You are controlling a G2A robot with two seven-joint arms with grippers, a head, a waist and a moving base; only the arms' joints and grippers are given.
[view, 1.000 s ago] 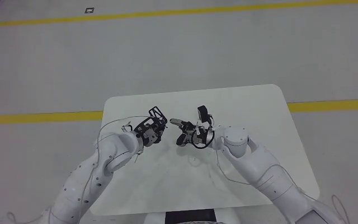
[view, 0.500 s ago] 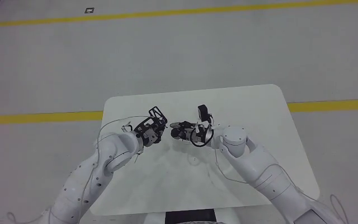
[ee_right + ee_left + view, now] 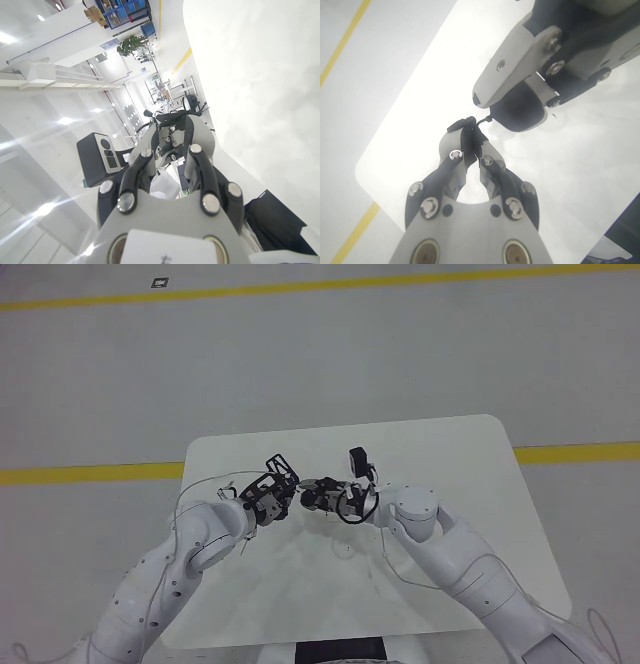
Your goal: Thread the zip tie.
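Half threaded at best, I judge: my left tool [image 3: 469, 135] clamps the zip tie [image 3: 482, 120]; whether my right tool [image 3: 487, 110] grips, I cannot tell.

Hard to trace the zip tie [image 3: 483, 121]: mostly buried between left fingers [image 3: 448, 147], end lost behind right fingers [image 3: 505, 72].

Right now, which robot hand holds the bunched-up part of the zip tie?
The left gripper; the right gripper is still closing on the thin tail of the zip tie.
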